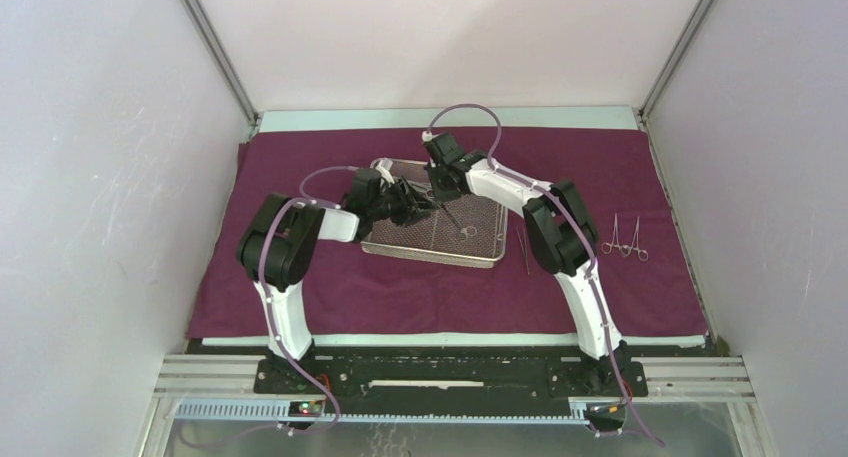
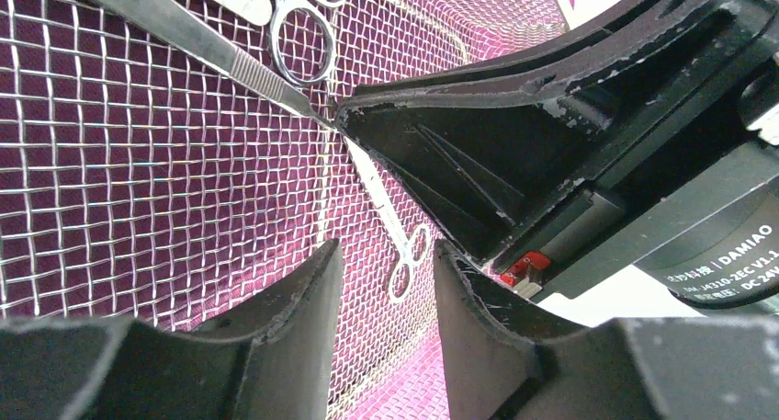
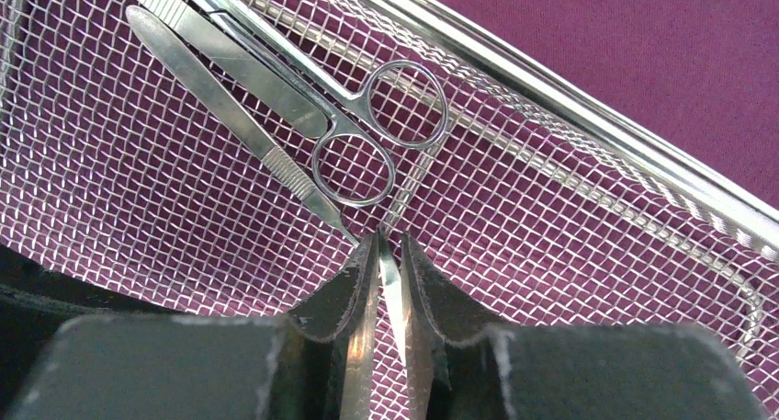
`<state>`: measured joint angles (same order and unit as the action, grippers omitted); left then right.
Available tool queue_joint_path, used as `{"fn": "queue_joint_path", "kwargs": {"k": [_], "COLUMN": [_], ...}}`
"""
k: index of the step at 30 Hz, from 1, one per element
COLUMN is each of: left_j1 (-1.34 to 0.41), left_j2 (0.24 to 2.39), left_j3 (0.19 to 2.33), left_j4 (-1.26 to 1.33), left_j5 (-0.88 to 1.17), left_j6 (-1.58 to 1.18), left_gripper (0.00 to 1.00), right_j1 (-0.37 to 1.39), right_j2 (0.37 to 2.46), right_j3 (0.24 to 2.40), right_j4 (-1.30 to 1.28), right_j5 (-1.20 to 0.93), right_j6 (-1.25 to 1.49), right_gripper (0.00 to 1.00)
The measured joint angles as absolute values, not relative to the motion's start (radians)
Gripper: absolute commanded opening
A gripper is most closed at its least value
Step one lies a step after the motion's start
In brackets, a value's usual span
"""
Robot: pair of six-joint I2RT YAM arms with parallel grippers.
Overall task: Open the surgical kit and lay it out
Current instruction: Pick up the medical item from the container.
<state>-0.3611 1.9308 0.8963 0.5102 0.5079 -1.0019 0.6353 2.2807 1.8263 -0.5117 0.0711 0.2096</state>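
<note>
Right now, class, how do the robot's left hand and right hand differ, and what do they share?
The left hand is open and empty; the right hand is shut on a thin steel instrument. The left hand enters the mesh tray from its left end, the right hand from its far edge. Both are over it.

This looks like a robot lab booth: plain white walls [image 1: 420, 37] on metal posts [image 1: 213, 45], and two robot arms [image 1: 283, 312] bolted to a metal rail [image 1: 200, 377].
</note>
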Motion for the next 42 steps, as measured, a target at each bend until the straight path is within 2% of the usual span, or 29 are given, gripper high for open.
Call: {"fn": "queue_joint_path", "kwargs": {"k": [11,20,25,42], "left_j1": [-0.361,-0.358,-0.36,-0.365], "left_j2": [1.932,1.938,1.945,1.966], "left_j3": [0.896,0.897,0.898,0.899], "left_j4": [0.515,0.528,0.547,0.559], "left_j5": [0.508,0.508,0.508,0.509], "left_j6": [-1.002,-1.003,-1.006,-1.021], "left_gripper": [0.46,0.46,0.46,0.46], "right_j1": [0.641,0.639,0.628,0.627], "right_j2": [2.282,2.282,2.28,2.234], "right_j3": [1.819,1.811,1.811,1.779], "right_j4": [-0.517,-0.512,-0.512,-0.525], "right_j5": [0.104,0.097,0.07,0.069], "right_j6": [0.179,0.186,0.197,0.245], "right_gripper": [0.21,0.05,0.0,0.0]}}
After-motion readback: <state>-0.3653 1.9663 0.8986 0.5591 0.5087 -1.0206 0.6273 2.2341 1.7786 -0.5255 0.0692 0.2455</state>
